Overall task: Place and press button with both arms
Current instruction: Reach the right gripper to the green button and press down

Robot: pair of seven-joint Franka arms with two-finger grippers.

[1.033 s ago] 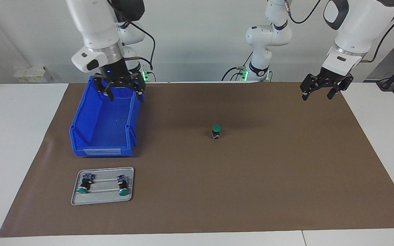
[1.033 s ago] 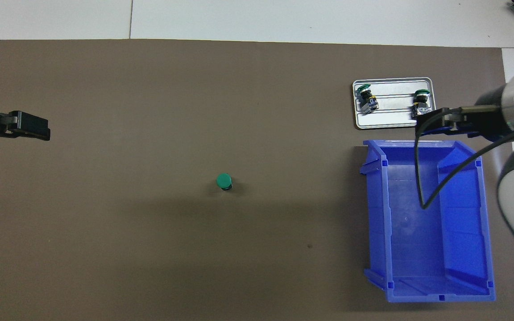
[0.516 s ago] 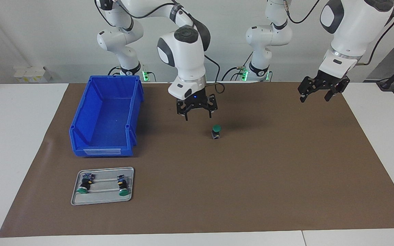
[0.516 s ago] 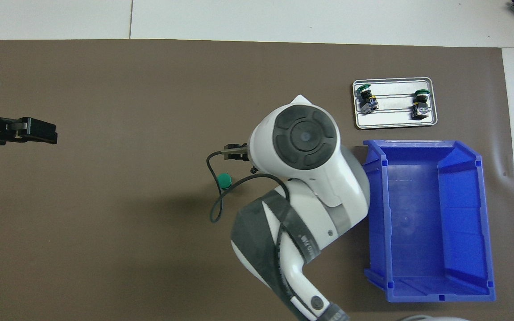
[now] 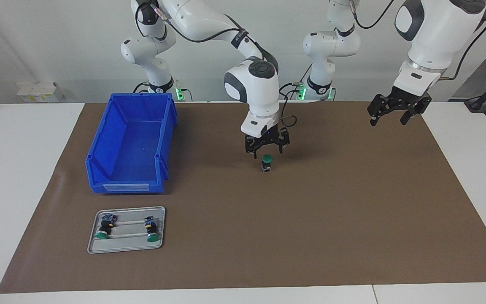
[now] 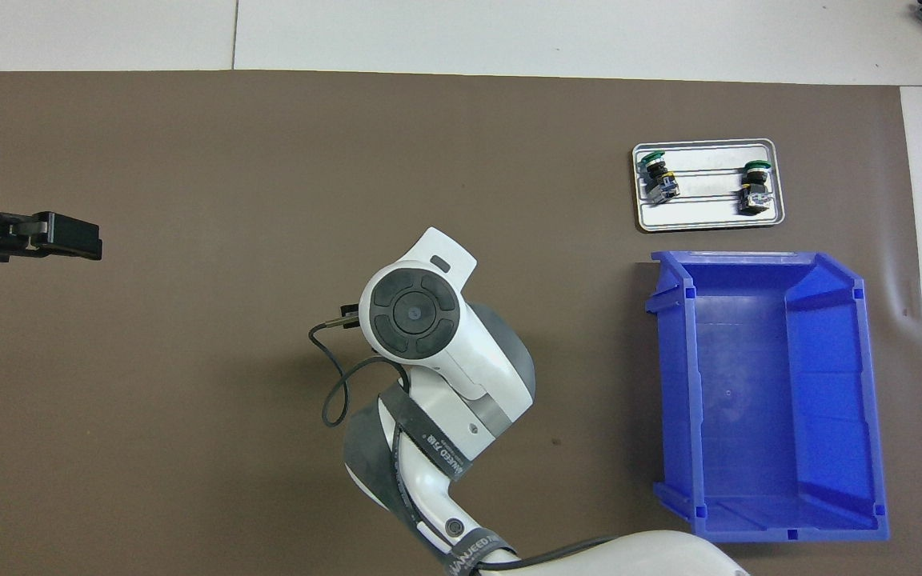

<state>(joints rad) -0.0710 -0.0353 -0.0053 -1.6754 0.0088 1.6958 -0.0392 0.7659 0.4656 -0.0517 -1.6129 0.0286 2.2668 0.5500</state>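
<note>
Facing view, button [image 5: 267, 162]: round green cap, black cylinder body, upright at frame centre on matte brown surface [image 5: 331, 202].
Right tool [image 5: 267, 150]: fingers spread wide, empty, just above the cap.
Left tool [image 5: 388, 117]: spread wide, empty, upper right of frame.

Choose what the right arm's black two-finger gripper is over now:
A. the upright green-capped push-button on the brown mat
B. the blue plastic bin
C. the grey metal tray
A: in the facing view the right gripper hangs open just above the upright green-capped button at mid-mat.
</note>
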